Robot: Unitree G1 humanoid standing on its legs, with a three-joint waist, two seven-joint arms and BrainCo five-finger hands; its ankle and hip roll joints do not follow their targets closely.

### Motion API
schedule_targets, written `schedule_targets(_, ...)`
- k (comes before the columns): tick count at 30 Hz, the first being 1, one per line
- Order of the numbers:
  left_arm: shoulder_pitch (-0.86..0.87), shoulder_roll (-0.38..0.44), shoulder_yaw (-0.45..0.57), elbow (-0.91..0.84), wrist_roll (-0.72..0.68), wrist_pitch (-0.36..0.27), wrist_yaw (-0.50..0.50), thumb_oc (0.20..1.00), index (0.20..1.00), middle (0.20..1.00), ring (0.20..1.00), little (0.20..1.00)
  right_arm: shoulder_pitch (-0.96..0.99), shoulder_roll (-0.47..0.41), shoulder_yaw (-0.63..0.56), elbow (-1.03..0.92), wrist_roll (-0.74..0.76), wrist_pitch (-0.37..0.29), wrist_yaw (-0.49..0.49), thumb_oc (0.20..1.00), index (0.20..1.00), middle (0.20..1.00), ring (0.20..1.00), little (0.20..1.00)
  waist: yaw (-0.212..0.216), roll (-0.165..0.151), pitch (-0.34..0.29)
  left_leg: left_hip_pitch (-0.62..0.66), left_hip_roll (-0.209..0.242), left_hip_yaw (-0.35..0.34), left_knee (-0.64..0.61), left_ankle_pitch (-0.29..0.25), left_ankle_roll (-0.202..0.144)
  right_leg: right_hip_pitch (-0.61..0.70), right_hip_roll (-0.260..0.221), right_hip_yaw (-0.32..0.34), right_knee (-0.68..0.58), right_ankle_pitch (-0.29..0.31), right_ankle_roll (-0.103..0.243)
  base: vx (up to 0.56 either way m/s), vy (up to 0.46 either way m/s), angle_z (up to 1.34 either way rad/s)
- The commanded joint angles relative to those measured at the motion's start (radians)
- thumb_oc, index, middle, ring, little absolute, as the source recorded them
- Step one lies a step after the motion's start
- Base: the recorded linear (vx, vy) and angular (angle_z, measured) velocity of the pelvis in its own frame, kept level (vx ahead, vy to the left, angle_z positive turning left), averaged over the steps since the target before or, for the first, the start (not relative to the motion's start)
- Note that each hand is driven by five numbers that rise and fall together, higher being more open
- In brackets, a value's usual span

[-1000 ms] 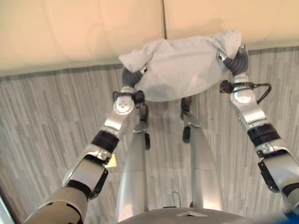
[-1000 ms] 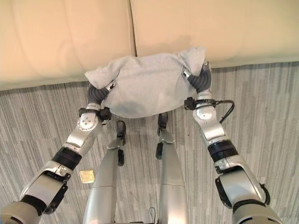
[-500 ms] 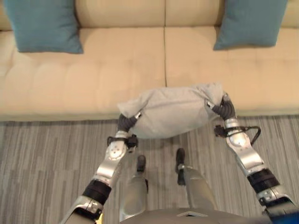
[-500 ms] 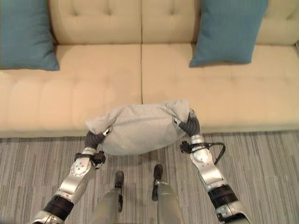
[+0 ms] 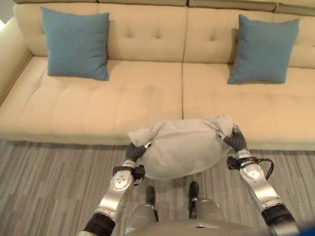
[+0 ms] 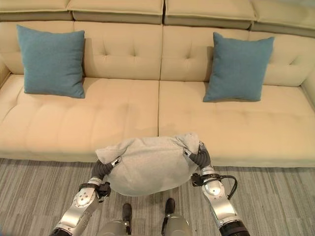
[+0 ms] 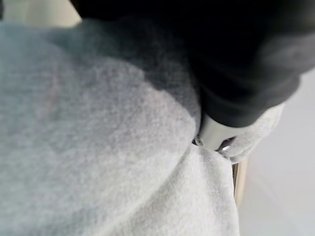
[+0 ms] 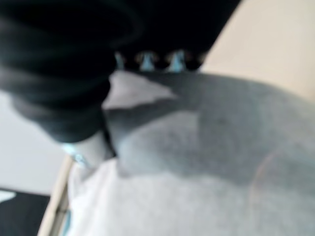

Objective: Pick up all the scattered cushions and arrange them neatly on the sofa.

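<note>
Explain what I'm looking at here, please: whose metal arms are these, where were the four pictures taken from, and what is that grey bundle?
A two-legged robot stands facing a beige sofa. Two pictures come from cameras in its head, looking down; the other two sit on its wrists, very close to the cloth. Between its left hand and right hand it carries a grey cushion, held at each end above the striped floor. The cushion hides only part of the fingers, so the grip itself can be seen. Two blue cushions already lean upright against the sofa's back, one on each seat.
</note>
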Motion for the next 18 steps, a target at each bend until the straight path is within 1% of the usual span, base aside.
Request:
schedule_targets(1,-0.019,0.059,0.103,-0.141,0.017,-0.066,0.009,0.200,0.200,0.200,0.200,0.200,-0.050,-0.003,-0.066,-0.068,-0.007,-0.051,-0.017,0.200,0.200,0.200,0.200,0.200,0.008,-0.003,-0.013,0.038,-0.005,0.065,0.031,-0.079,0.009,0.014,0.017,0.032,0.139,-0.013,0.110,0.10,0.116,-0.40)
schedule_targets(2,-0.019,0.058,0.105,-0.140,0.020,-0.066,0.011,0.200,0.200,0.200,0.200,0.200,-0.052,0.000,-0.066,-0.066,-0.008,-0.053,-0.015,0.200,0.200,0.200,0.200,0.200,0.006,-0.004,-0.014,0.055,-0.008,0.068,0.022,-0.082,0.011,-0.002,0.024,0.030,0.136,-0.016,0.105,0.13,0.080,-0.42)
schedule_targets(4,-0.024,0.057,0.110,-0.137,0.018,-0.066,0.009,0.200,0.200,0.200,0.200,0.200,-0.055,-0.003,-0.067,-0.066,-0.004,-0.052,-0.012,0.200,0.200,0.200,0.200,0.200,-0.001,-0.007,-0.016,0.080,-0.020,0.061,0.003,-0.086,0.013,-0.033,0.053,0.032,0.091,-0.021,0.093,0.12,0.035,-0.30)
schedule_targets(5,-0.023,0.057,0.110,-0.137,0.018,-0.066,0.009,0.200,0.200,0.200,0.200,0.200,-0.055,-0.003,-0.067,-0.066,-0.004,-0.052,-0.012,0.200,0.200,0.200,0.200,0.200,-0.001,-0.006,-0.016,0.083,-0.018,0.060,0.001,-0.087,0.013,-0.030,0.054,0.031,0.089,-0.021,0.092,0.18,0.011,-0.21)
schedule_targets(6,-0.032,0.051,0.109,-0.135,0.022,-0.062,0.012,0.200,0.200,0.200,0.200,0.200,-0.049,-0.005,-0.071,-0.067,0.002,-0.053,-0.012,0.200,0.200,0.200,0.200,0.200,-0.012,-0.013,-0.014,0.105,-0.035,0.049,-0.011,-0.093,0.016,-0.057,0.074,0.026,0.002,0.003,0.086,0.12,0.003,-0.14)
schedule_targets(7,-0.032,0.051,0.109,-0.135,0.022,-0.062,0.012,0.200,0.200,0.200,0.200,0.200,-0.049,-0.005,-0.071,-0.068,0.002,-0.053,-0.012,0.200,0.200,0.200,0.200,0.200,-0.012,-0.013,-0.013,0.106,-0.035,0.048,-0.011,-0.093,0.016,-0.056,0.074,0.025,0.001,0.004,0.086,0.19,-0.007,0.01)
schedule_targets(8,-0.040,0.049,0.109,-0.133,0.024,-0.063,0.013,0.200,0.200,0.200,0.200,0.200,-0.046,-0.008,-0.073,-0.067,0.002,-0.051,-0.011,0.200,0.200,0.200,0.200,0.200,-0.019,-0.016,-0.012,0.117,-0.043,0.038,-0.016,-0.098,0.015,-0.069,0.075,0.015,-0.043,0.021,0.089,0.12,-0.017,0.11)
schedule_targets(9,-0.050,0.046,0.109,-0.131,0.024,-0.065,0.012,0.200,0.200,0.200,0.200,0.200,-0.044,-0.010,-0.073,-0.066,0.001,-0.051,-0.012,0.200,0.200,0.200,0.200,0.200,-0.025,-0.018,-0.012,0.124,-0.049,0.032,-0.019,-0.102,0.012,-0.072,0.078,0.014,-0.070,0.025,0.094,0.18,-0.029,0.29)
schedule_targets(10,-0.055,0.042,0.106,-0.130,0.024,-0.069,0.008,0.200,0.200,0.200,0.200,0.200,-0.034,-0.011,-0.078,-0.070,0.001,-0.050,-0.010,0.200,0.200,0.200,0.200,0.200,-0.031,-0.019,-0.014,0.133,-0.055,0.023,-0.021,-0.107,0.011,-0.057,0.083,0.019,-0.098,0.027,0.093,0.18,-0.034,0.40)
schedule_targets(11,-0.058,0.033,0.100,-0.128,0.023,-0.068,0.004,0.200,0.200,0.200,0.200,0.200,-0.017,-0.012,-0.084,-0.073,0.000,-0.053,-0.009,0.200,0.200,0.200,0.200,0.200,-0.034,-0.023,-0.021,0.137,-0.062,0.015,-0.017,-0.115,0.009,-0.041,0.087,0.033,-0.107,0.027,0.084,0.27,-0.083,0.70)
schedule_targets(12,-0.054,0.013,0.090,-0.126,0.015,-0.069,-0.002,0.200,0.200,0.200,0.200,0.200,0.016,-0.023,-0.101,-0.084,-0.007,-0.053,-0.007,0.200,0.200,0.200,0.200,0.200,-0.049,-0.019,-0.032,0.141,-0.057,0.005,0.015,-0.143,-0.007,-0.011,0.106,0.054,-0.100,0.013,0.066,0.19,-0.073,0.83)
schedule_targets(13,-0.054,0.013,0.090,-0.126,0.015,-0.069,-0.002,0.200,0.200,0.200,0.200,0.200,0.016,-0.023,-0.101,-0.085,-0.007,-0.053,-0.007,0.200,0.200,0.200,0.200,0.200,-0.050,-0.021,-0.033,0.137,-0.059,0.004,0.016,-0.139,-0.007,-0.013,0.103,0.054,-0.102,0.016,0.066,0.25,-0.127,0.89)
schedule_targets(14,-0.051,0.000,0.076,-0.127,0.004,-0.066,-0.007,0.200,0.200,0.200,0.200,0.200,0.042,-0.035,-0.111,-0.093,-0.004,-0.055,-0.005,0.200,0.200,0.200,0.200,0.200,-0.058,-0.026,-0.038,0.120,-0.052,0.006,0.102,-0.146,-0.034,0.022,0.105,0.056,-0.110,0.006,0.047,0.11,-0.074,0.50)
schedule_targets(15,-0.051,0.000,0.075,-0.127,0.004,-0.066,-0.007,0.200,0.200,0.200,0.200,0.200,0.043,-0.036,-0.112,-0.094,-0.004,-0.055,-0.005,0.200,0.200,0.200,0.200,0.200,-0.061,-0.024,-0.038,0.114,-0.050,0.003,0.115,-0.152,-0.035,0.024,0.106,0.053,-0.111,0.006,0.046,0.22,-0.187,0.36)
schedule_targets(16,-0.060,-0.004,0.066,-0.127,-0.001,-0.066,-0.012,0.200,0.200,0.200,0.200,0.200,0.063,-0.052,-0.127,-0.100,0.009,-0.053,0.000,0.200,0.200,0.200,0.200,0.200,-0.065,-0.043,-0.033,0.040,-0.022,0.000,0.296,-0.098,-0.081,0.060,0.106,0.063,-0.122,-0.005,0.023,0.12,-0.154,0.34)
schedule_targets(17,-0.063,-0.007,0.062,-0.129,-0.006,-0.066,-0.012,0.200,0.200,0.200,0.200,0.200,0.061,-0.062,-0.124,-0.101,0.014,-0.054,-0.002,0.200,0.200,0.200,0.200,0.200,-0.060,-0.047,-0.027,-0.013,-0.016,-0.014,0.392,-0.071,-0.094,0.074,0.109,0.060,-0.127,-0.011,0.007,0.12,-0.153,0.46)
schedule_targets(18,-0.064,-0.007,0.062,-0.129,-0.006,-0.066,-0.012,0.200,0.200,0.200,0.200,0.200,0.061,-0.062,-0.124,-0.100,0.015,-0.055,-0.002,0.200,0.200,0.200,0.200,0.200,-0.061,-0.045,-0.027,-0.021,-0.013,-0.017,0.403,-0.075,-0.095,0.072,0.111,0.057,-0.127,-0.010,0.005,0.08,-0.093,0.50)
